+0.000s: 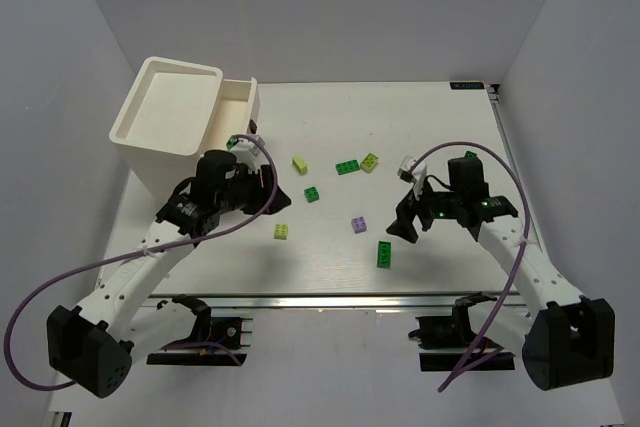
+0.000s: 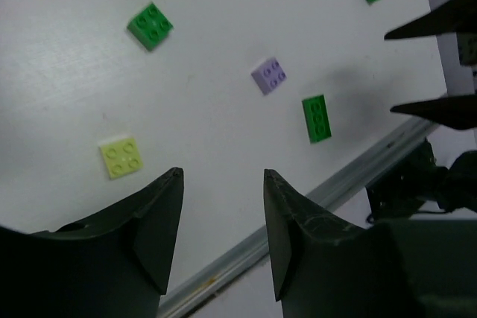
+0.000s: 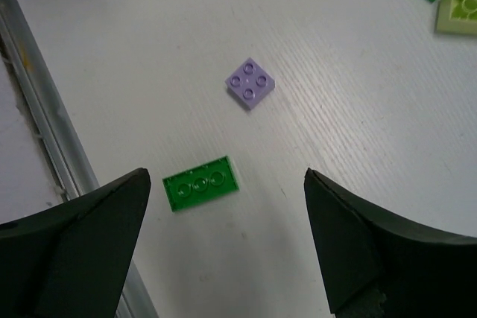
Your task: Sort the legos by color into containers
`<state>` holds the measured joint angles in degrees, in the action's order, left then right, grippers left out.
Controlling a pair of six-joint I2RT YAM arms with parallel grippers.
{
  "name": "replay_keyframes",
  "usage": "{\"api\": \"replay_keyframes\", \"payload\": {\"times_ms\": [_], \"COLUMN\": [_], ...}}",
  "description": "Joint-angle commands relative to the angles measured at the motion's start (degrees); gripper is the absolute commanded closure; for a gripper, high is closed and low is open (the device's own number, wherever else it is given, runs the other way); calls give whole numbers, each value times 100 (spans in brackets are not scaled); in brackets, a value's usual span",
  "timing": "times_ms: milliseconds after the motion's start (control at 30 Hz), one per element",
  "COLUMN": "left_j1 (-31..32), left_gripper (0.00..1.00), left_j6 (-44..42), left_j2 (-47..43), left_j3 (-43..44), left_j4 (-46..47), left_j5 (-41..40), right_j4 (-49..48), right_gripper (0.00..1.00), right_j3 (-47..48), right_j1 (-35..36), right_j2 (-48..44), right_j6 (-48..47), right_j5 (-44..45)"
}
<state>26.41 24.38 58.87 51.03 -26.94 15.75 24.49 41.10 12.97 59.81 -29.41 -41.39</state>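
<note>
Small legos lie scattered on the white table: yellow-green ones (image 1: 300,164) (image 1: 370,161) (image 1: 282,231), dark green ones (image 1: 347,166) (image 1: 312,194) (image 1: 384,254) and a lavender one (image 1: 358,224). The cream-white box (image 1: 165,107) stands at the back left with one drawer (image 1: 238,102) pulled out. My left gripper (image 1: 272,190) is open and empty, right of the box. My right gripper (image 3: 225,174) is open and empty above the table. The long green lego (image 3: 201,182) lies near its left finger and the lavender lego (image 3: 250,83) just beyond.
In the left wrist view, my left gripper (image 2: 222,176) hangs above the table top. A yellow-green lego (image 2: 121,156) lies just off its left finger. White walls enclose the table on three sides.
</note>
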Motion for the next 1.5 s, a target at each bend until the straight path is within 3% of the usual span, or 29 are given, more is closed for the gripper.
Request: {"api": "replay_keyframes", "payload": {"times_ms": [0,133,267,300,500,833,1467], "left_j1": [127,241,399,400,514,567,567], "left_gripper": [42,41,41,41,39,35,31], "left_j6": [242,216,155,129,-4,-293,-513], "left_j2": [-403,-447,-491,-499,-657,-1088,-2169], "left_j3": [-329,-646,-831,-935,-1261,-1236,-1332], "left_j4": [523,681,778,787,962,427,66], "left_j5": [622,702,579,552,113,-212,-151], "right_j4": [713,934,1742,1987,2279,1814,1585], "right_gripper": [11,11,11,11,11,15,26], "right_j3": [302,154,-172,-234,-402,-349,170], "right_j1": [187,504,592,592,821,1417,2639], "right_j2": [294,321,-56,-110,240,952,2052], "right_j6": [-618,-1486,-4181,-5301,-7751,-8528,-8608], "right_j5": [657,843,290,150,586,1422,2415]}}
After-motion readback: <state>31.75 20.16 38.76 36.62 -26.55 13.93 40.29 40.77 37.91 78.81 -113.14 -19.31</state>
